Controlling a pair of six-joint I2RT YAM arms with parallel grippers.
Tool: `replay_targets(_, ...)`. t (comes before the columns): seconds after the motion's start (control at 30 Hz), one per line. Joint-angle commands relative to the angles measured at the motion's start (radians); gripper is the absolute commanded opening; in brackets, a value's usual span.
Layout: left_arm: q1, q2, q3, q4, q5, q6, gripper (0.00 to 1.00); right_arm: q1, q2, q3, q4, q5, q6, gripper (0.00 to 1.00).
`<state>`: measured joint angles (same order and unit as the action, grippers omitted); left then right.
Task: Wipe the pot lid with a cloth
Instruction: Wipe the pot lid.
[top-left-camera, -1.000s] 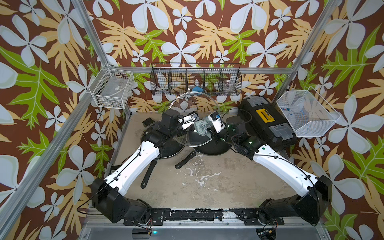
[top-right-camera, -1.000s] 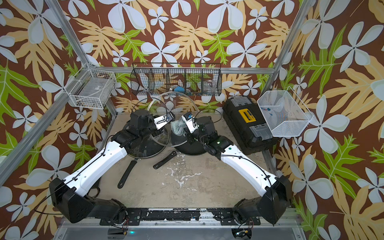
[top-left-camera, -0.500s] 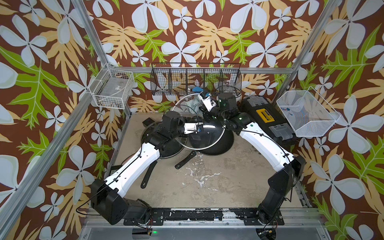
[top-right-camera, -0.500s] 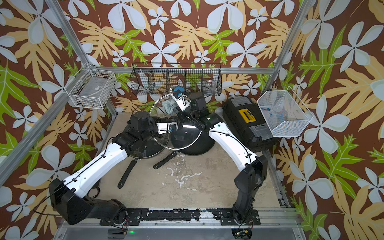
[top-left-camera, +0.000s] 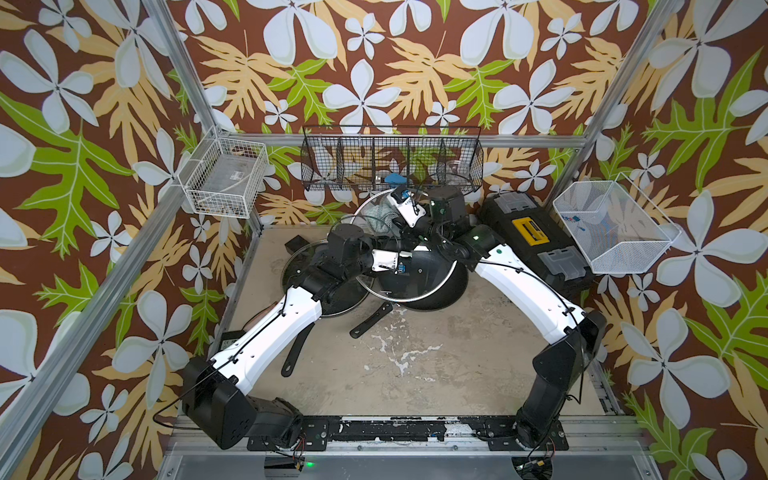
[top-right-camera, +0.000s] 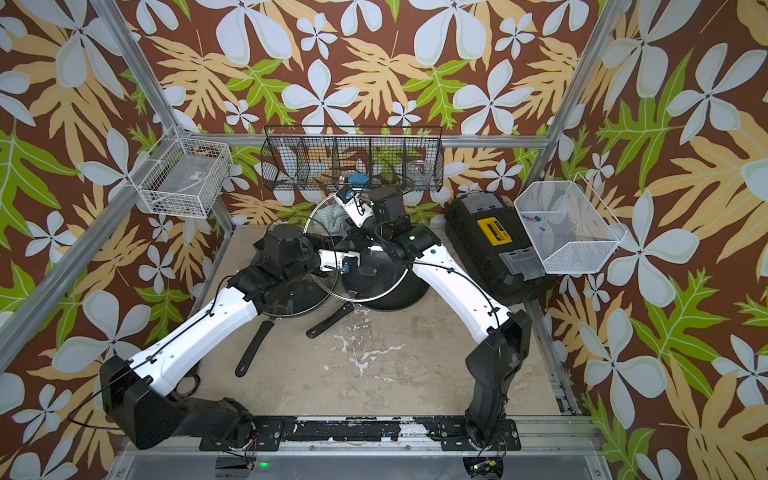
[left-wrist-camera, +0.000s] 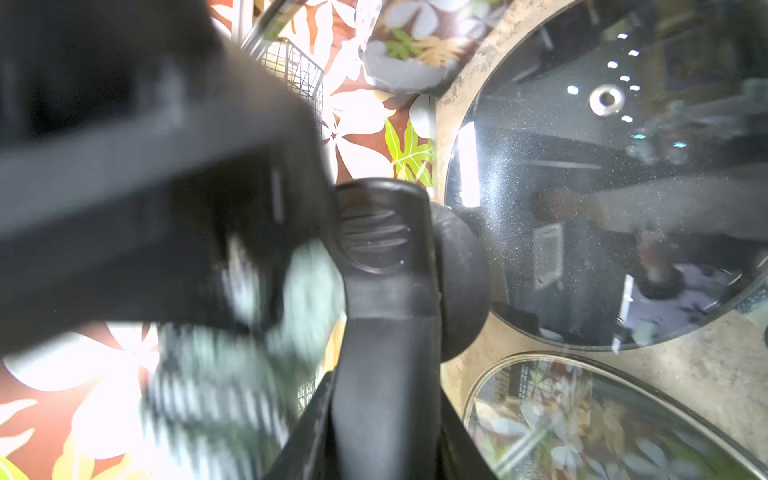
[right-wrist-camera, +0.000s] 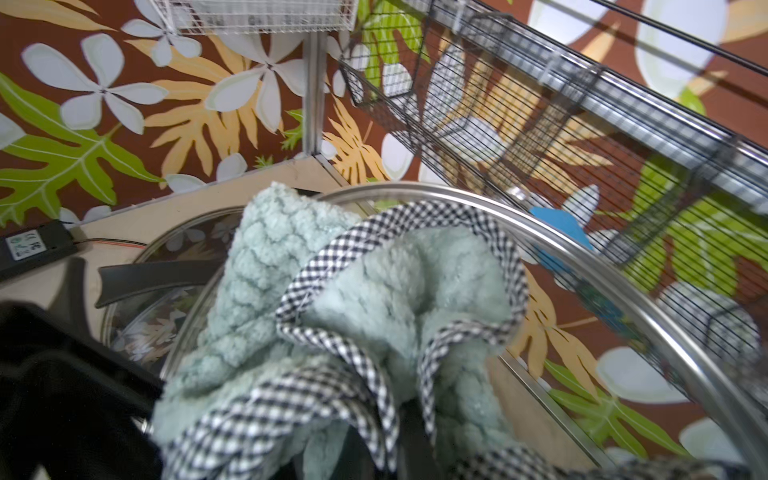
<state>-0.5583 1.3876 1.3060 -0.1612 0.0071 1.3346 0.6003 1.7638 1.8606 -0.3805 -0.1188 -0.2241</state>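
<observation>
The pot lid (top-left-camera: 419, 286) (top-right-camera: 374, 291) is round glass with a metal rim, held tilted above the pans. My left gripper (top-left-camera: 409, 261) (top-right-camera: 360, 266) is shut on its black knob (left-wrist-camera: 384, 245), which fills the space between the jaws of that gripper (left-wrist-camera: 386, 386) in the left wrist view. The cloth (top-left-camera: 380, 216) (top-right-camera: 332, 214) (right-wrist-camera: 353, 311) is pale teal with a checked border. It lies bunched against the lid's far upper part, just inside the rim (right-wrist-camera: 582, 257). My right gripper (top-left-camera: 392, 218) (top-right-camera: 347, 216) is shut on the cloth, and the fabric hides its fingertips.
A second glass lid (top-left-camera: 316, 286) rests on a pan at the left. A black pan (top-left-camera: 440, 295) sits under the held lid, with pan handles (top-left-camera: 370, 320) pointing forward. A black toolbox (top-left-camera: 536, 241), white wire baskets (top-left-camera: 224, 178) (top-left-camera: 611, 224) and a black wire rack (top-left-camera: 390, 166) ring the back.
The right gripper has carried the cloth from the lid's middle up to its far rim. The lid has tipped over flatter in the left gripper.
</observation>
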Motion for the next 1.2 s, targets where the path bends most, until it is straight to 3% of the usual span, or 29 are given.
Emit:
replay_targets(0.0, 0.000, -0.012, 0.021, 0.169, -0.051, -0.128, 0.00, -0.028, -0.074, -0.099, 0.033, 0.092, 0.037, 0.00)
replay_targets(0.17, -0.002, -0.015, 0.028, 0.131, -0.139, -0.298, 0.00, -0.048, -0.248, -0.340, 0.074, 0.110, 0.086, 0.00)
replay_targets(0.27, -0.002, -0.018, 0.041, 0.089, -0.175, -0.412, 0.00, -0.044, -0.341, -0.480, 0.089, 0.056, 0.143, 0.00)
replay_targets(0.47, -0.003, -0.019, 0.055, 0.044, -0.191, -0.547, 0.00, 0.056, -0.431, -0.641, 0.123, 0.059, 0.202, 0.00)
replay_targets(0.7, -0.015, -0.004, 0.077, 0.046, -0.177, -0.519, 0.00, 0.195, -0.340, -0.619, 0.191, 0.036, 0.242, 0.00)
replay_targets(0.8, -0.018, 0.003, 0.083, 0.048, -0.176, -0.506, 0.00, 0.216, -0.287, -0.573, 0.195, 0.012, 0.244, 0.00)
replay_targets(0.9, -0.020, 0.002, 0.077, 0.048, -0.177, -0.490, 0.00, 0.212, -0.284, -0.549, 0.168, 0.069, 0.224, 0.00)
replay_targets(1.17, -0.020, -0.014, 0.055, 0.046, -0.143, -0.423, 0.00, -0.025, -0.404, -0.613, 0.140, 0.019, 0.182, 0.00)
